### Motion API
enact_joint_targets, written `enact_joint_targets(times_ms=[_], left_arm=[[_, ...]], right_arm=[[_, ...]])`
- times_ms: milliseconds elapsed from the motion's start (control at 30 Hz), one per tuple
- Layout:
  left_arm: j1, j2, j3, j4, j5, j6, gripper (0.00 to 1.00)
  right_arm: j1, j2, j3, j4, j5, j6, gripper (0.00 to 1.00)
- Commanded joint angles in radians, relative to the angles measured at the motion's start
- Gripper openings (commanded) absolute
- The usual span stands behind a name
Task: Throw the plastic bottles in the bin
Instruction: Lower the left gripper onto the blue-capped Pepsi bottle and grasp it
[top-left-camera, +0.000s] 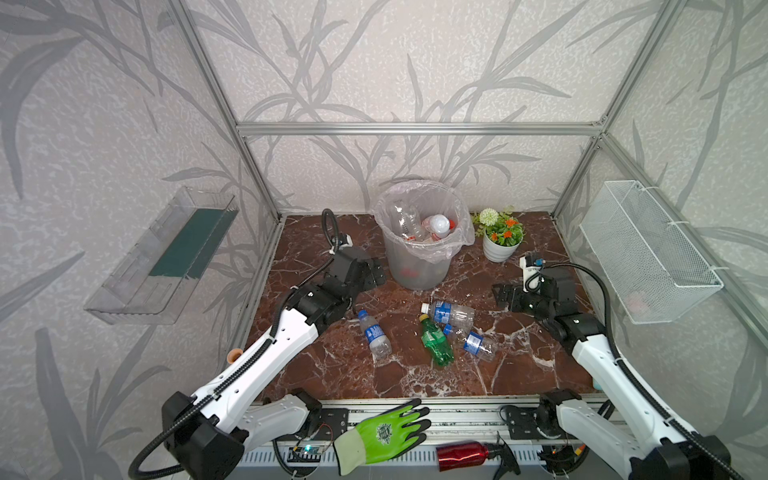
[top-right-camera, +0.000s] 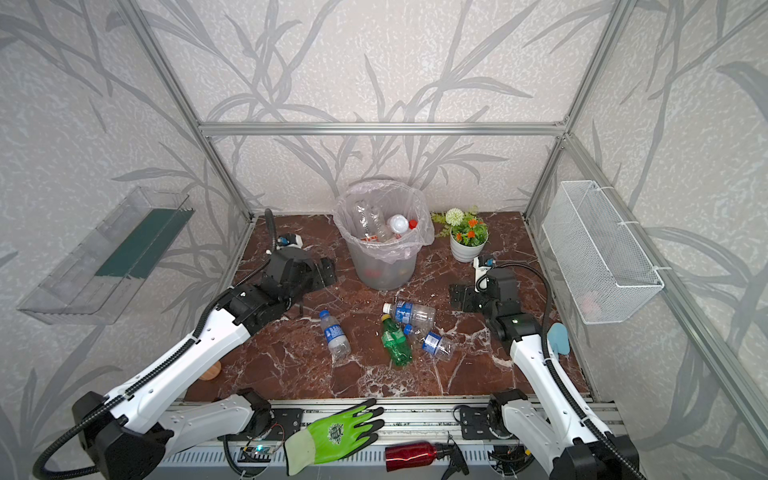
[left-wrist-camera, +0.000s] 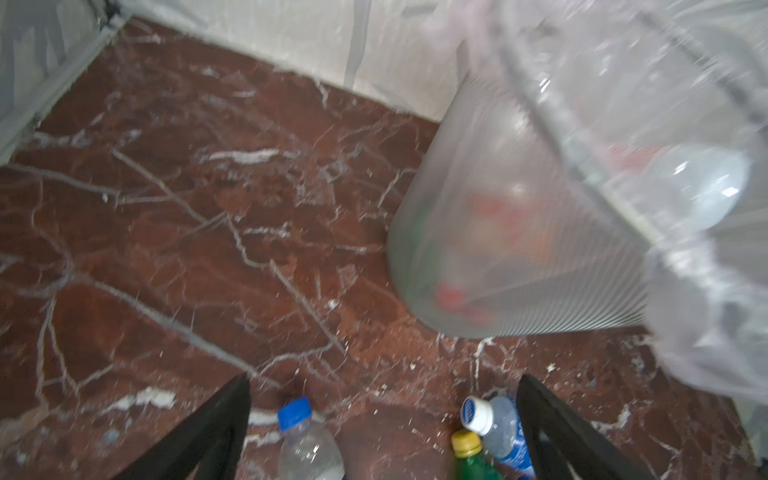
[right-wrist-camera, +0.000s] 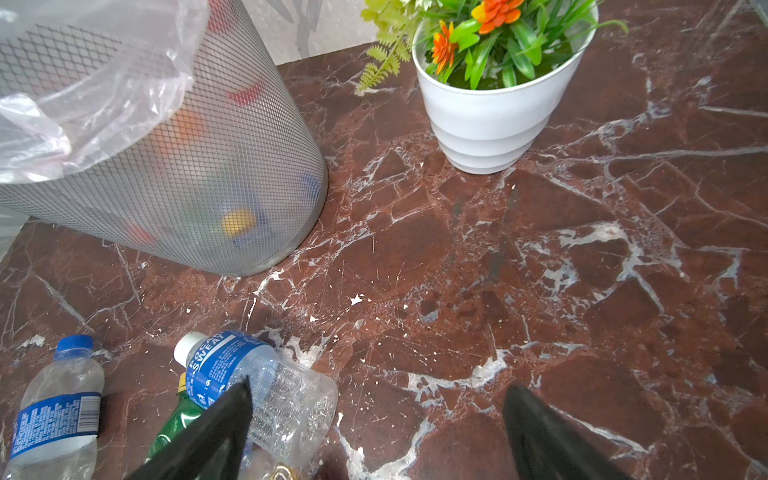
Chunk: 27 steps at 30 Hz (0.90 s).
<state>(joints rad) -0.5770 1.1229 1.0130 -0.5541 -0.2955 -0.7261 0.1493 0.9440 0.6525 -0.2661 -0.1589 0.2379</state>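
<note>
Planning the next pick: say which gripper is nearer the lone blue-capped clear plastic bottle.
Left. The left gripper hangs just behind the lone blue-capped clear plastic bottle; the right gripper is farther, beyond the three clustered bottles.

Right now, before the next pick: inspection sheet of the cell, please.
Surface: red-brown marble tabletop, white veins.
Job's things: lying loose, blue-cap bottle alone; white-cap bottle, green bottle and blue-label bottle clustered. bin upright, bagged, with binned bottles inside.
Clutter: flower pot beside bin; green glove and red spray bottle on front rail.
Grippers: left gripper open, empty, beside bin; right gripper open, empty.
Cables: left hose, right hose, clear of bottles.
Surroundings: wire basket on right wall, clear shelf on left.
</note>
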Motion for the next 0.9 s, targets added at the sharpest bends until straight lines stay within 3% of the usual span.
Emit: enact_joint_targets(times_ms=[0,367,867], left_arm=[[-0.034,-0.01,-0.058,-0.108,-0.005,-0.153,0.99],[-0.174,0.018,-0.203,-0.21,0.053,-0.353,0.96],[-0.195,0.168,-0.276,-0.089,0.188,-0.365,0.89]], right_arm=[[0.003,0.013,-0.013,0.031,-0.019,-0.014,0.94],[0.003,0.019,-0.044,0.07,0.029,0.01,0.95],[0.003,0.009,-0.054,0.07,0.042,0.012,0.95]])
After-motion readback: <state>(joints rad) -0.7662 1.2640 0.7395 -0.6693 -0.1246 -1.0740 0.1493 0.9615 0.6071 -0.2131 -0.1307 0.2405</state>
